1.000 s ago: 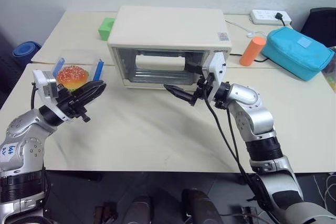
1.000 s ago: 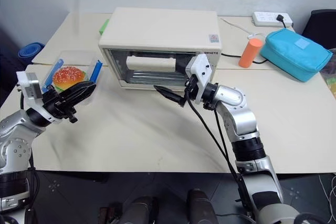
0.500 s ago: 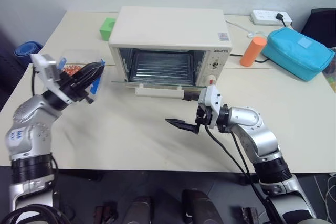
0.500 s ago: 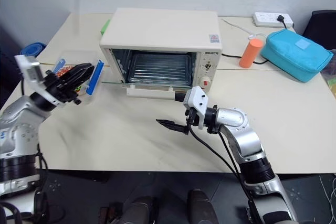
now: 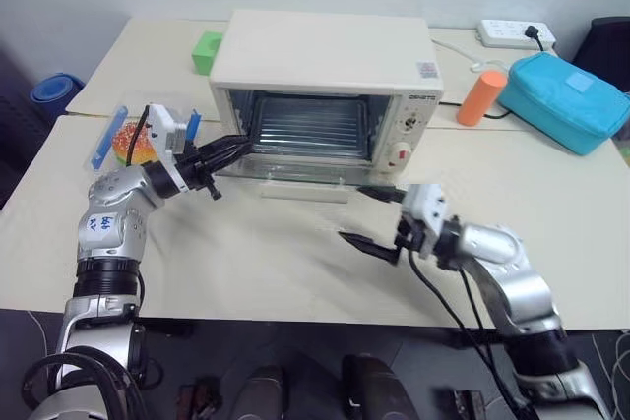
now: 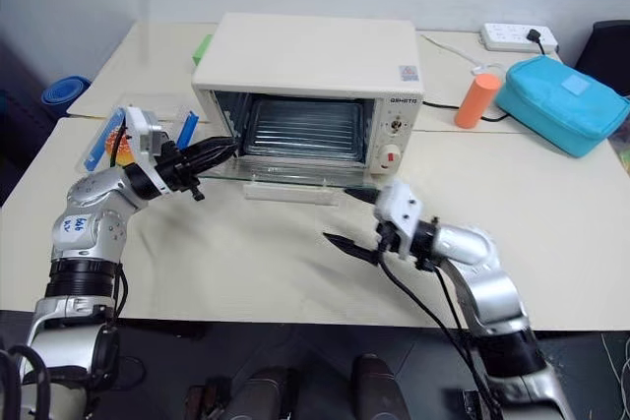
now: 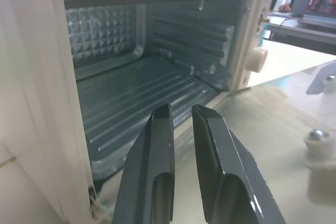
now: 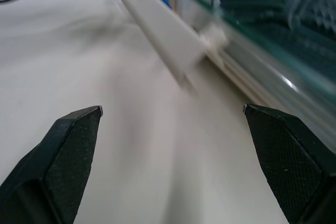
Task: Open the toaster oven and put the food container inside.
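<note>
Now the toaster oven (image 5: pixel 325 86) stands open: a second ago its glass door (image 5: pixel 300 172) was upright with the right end effector (image 5: pixel 374 218) at the white bar handle (image 5: pixel 305 193), and since then the door has swung partway down, still tilted over the bench (image 5: pixel 295 263), handle at its front edge and the ribbed metal cavity bare. That nearly settles the first half of the task as I judge it; what is left is pushing the door fully down, then fetching the food container (image 5: pixel 138 140) and sliding it in. The right end effector has drawn back and down from the handle to hover just above the bench in front of the partly lowered door, fingers spread as wide as they go and holding nothing, its forearm lying low and pointing in toward the oven from the right. The left end effector (image 5: pixel 228 148) has swung from beside the container across to the oven's left front corner, its arm bent at the elbow and reaching forward and to the right roughly level, its two fingers (image 7: pixel 157 156) nearly together with only a thin gap and nothing between them, tips aimed into the mouth of the cavity. The container, burger visible through it and blue clips at its sides, sits on the bench well left of the oven, behind that left wrist and untouched.
</note>
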You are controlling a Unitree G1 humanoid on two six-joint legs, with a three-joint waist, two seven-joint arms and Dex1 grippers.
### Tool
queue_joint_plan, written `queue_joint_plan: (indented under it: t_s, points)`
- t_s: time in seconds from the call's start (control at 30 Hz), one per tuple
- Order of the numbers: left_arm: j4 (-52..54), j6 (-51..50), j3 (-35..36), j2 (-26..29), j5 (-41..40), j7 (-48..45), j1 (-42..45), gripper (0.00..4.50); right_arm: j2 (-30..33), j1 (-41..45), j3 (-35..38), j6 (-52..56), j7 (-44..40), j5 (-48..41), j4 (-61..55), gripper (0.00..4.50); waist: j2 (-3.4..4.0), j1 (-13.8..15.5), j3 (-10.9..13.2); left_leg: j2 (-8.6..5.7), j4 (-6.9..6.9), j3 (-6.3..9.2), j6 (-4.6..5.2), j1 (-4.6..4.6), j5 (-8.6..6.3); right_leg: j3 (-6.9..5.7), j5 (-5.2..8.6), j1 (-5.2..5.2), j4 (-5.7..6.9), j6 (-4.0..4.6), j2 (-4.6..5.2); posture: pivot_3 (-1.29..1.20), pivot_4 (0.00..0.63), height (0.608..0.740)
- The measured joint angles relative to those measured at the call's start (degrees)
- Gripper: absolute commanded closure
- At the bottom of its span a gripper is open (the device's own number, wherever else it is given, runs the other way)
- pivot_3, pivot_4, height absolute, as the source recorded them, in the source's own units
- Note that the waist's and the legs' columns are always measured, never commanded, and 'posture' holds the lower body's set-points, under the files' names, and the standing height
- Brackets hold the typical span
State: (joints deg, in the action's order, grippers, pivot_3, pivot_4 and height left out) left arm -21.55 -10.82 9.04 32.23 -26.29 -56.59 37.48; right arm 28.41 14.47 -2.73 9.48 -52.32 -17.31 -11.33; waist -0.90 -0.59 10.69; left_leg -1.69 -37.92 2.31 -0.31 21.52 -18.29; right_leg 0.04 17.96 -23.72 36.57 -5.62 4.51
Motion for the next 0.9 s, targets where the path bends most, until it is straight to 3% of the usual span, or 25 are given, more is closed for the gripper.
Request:
queue_joint_plan:
  t_s: [0.2,0.27,0.4,0.67,0.8,0.9]
  points:
    - [2.8,0.1,-3.0,1.1,3.3,-1.8,-5.5,3.85,6.6,-16.6,10.7,-3.1,-2.9,-3.9,-4.3,0.0,0.0,0.6,0.0,-0.01,-0.02,-0.03,0.04,-0.09,-0.01,0.04,0.0,0.12,-0.16,-0.01,0.0,0.0,0.15,0.74]
    - [3.9,-0.1,-4.2,1.1,4.5,-1.3,-7.7,3.85,7.2,-18.2,13.4,-3.7,-3.5,-5.1,-4.3,0.0,0.0,0.3,0.0,0.02,-0.05,-0.17,0.07,-0.17,-0.01,0.18,-0.04,0.15,-0.15,-0.07,-0.02,0.0,0.15,0.74]
    - [7.8,-0.2,-5.7,-0.5,6.3,1.2,-12.5,3.85,7.5,-17.1,16.8,-5.9,-3.9,-7.1,-3.9,0.0,-0.01,0.4,0.0,0.16,-0.03,-0.23,0.32,-0.36,-0.09,0.23,-0.06,0.25,-0.09,-0.1,-0.07,0.0,0.15,0.74]
    - [13.1,0.2,-4.2,-2.3,6.4,7.3,-16.9,3.85,4.5,-9.1,15.2,-5.6,-3.6,-11.0,-1.9,0.0,0.0,0.5,0.0,0.17,-0.02,-0.17,0.0,-0.34,0.06,0.18,-0.06,0.22,-0.09,-0.1,-0.06,0.0,0.15,0.74]
    - [19.6,-2.0,1.0,-4.5,0.4,8.9,-24.1,2.99,3.2,-6.2,12.9,-4.3,-4.3,-13.0,-1.1,0.0,0.0,0.3,0.0,0.19,0.0,-0.19,0.01,-0.24,0.02,0.21,-0.05,0.13,-0.13,-0.1,-0.06,0.0,0.15,0.74]
    - [28.0,-6.4,9.7,-3.8,-6.5,11.8,-32.2,2.12,2.4,-4.1,11.2,-4.3,-5.8,-13.7,0.2,0.0,-0.01,0.0,0.0,0.26,0.01,-0.19,0.01,-0.22,-0.02,0.22,-0.05,0.13,-0.23,-0.09,-0.06,0.0,0.15,0.74]
